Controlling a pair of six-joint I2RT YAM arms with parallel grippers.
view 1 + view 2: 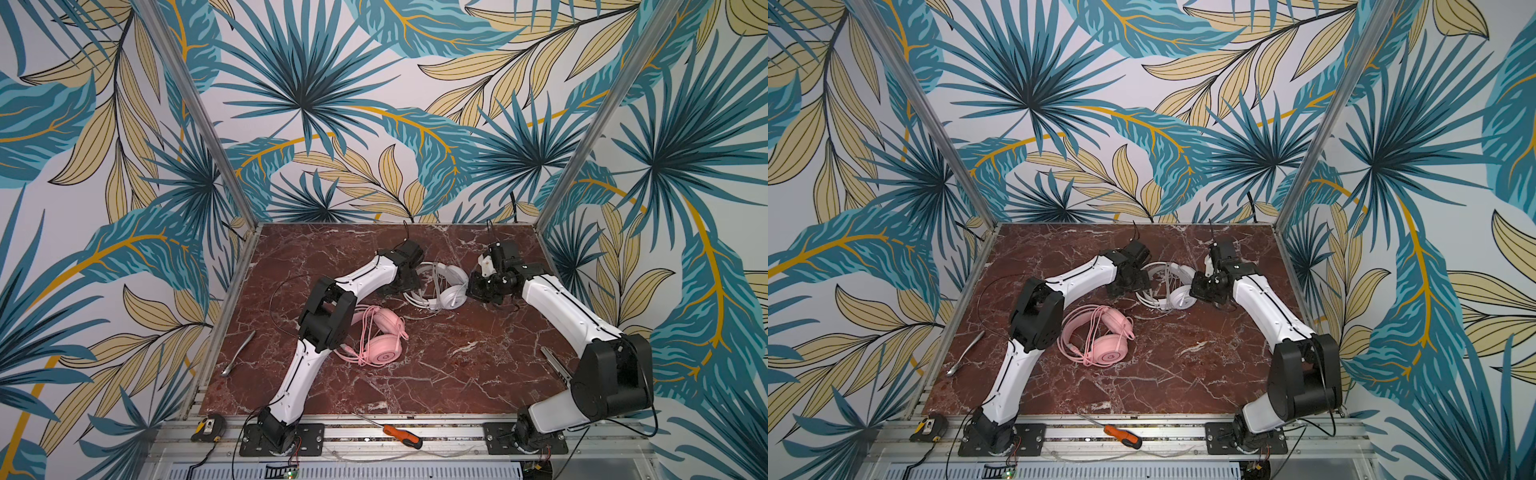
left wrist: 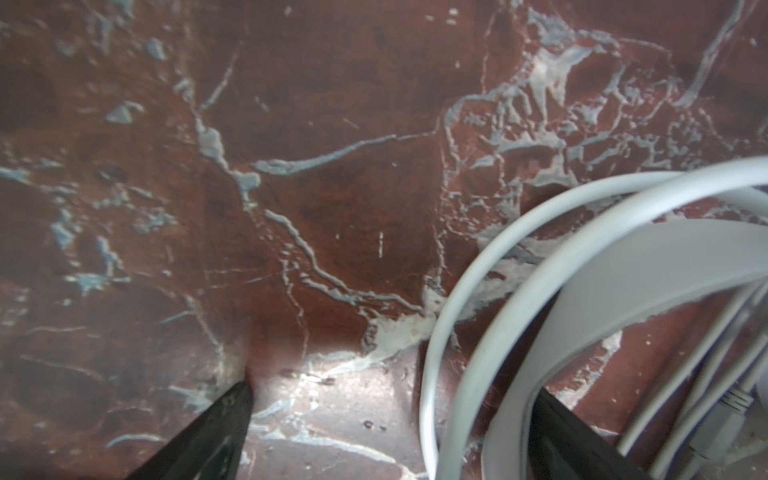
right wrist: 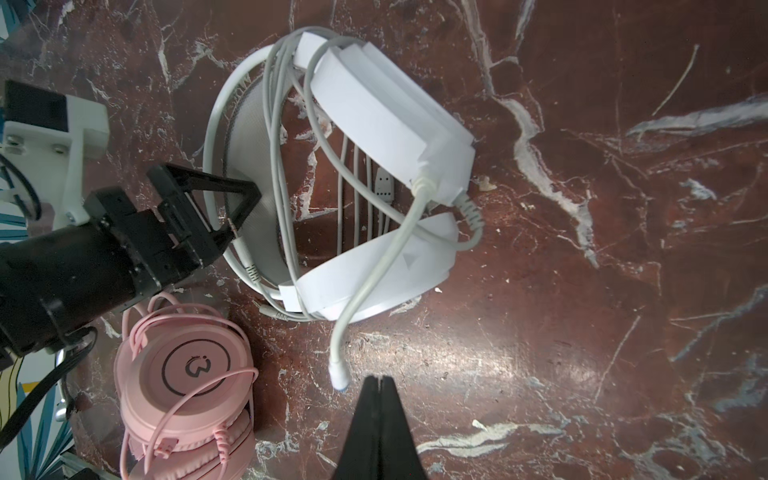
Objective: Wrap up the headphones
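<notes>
The white headphones (image 1: pixel 441 286) (image 1: pixel 1167 286) (image 3: pixel 374 124) lie at the back middle of the marble table (image 1: pixel 436 374), with their cable looped round the earcups and headband. The boom mic tip (image 3: pixel 338 378) rests just beside my right gripper (image 3: pixel 379 378) (image 1: pixel 478 286), which is shut and empty. My left gripper (image 2: pixel 395 390) (image 3: pixel 241 216) (image 1: pixel 405 284) is open at the headset's other side, and the white headband (image 2: pixel 623 270) passes between its fingers. The pink headphones (image 1: pixel 378 345) (image 1: pixel 1104 340) (image 3: pixel 187 374) lie nearer the front, cable wound round them, partly under the left arm.
A metal spoon (image 1: pixel 239 353) lies near the table's left edge and a metal tool (image 1: pixel 555 365) near the right arm. An orange-handled screwdriver (image 1: pixel 401 434) and a tape measure (image 1: pixel 208 428) sit on the front rail. Metal frame posts stand at the back corners.
</notes>
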